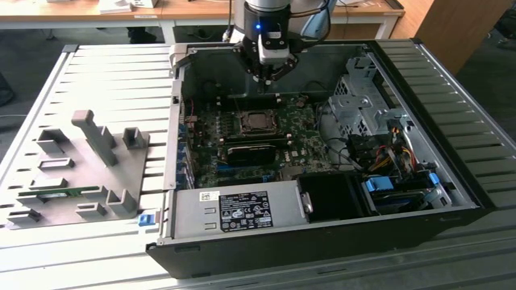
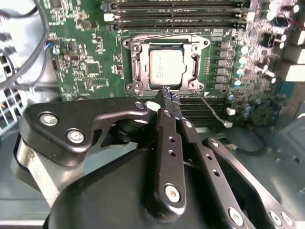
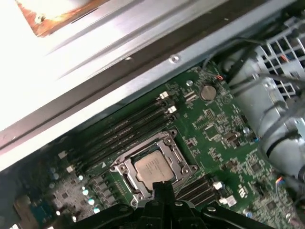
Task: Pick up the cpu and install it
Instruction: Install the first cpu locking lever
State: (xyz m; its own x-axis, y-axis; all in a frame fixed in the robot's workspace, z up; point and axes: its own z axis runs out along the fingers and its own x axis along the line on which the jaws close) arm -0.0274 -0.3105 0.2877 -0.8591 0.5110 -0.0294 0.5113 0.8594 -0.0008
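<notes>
Gripper (image 2: 167,90) is hanging above the motherboard (image 1: 310,142) inside the open computer case (image 1: 419,66), fingers pressed together to a narrow tip and holding nothing. The cpu (image 2: 166,66) is already lying flat in its socket (image 2: 133,71), silvery top up, square, so no long axis to note. In the second wrist view it is sitting at 12 o'clock from the fingertips, just beyond them. In the exterior view the socket is lying at 6 o'clock from the gripper (image 1: 265,77). Contact: none apparent, tip looking clear of the chip.
</notes>
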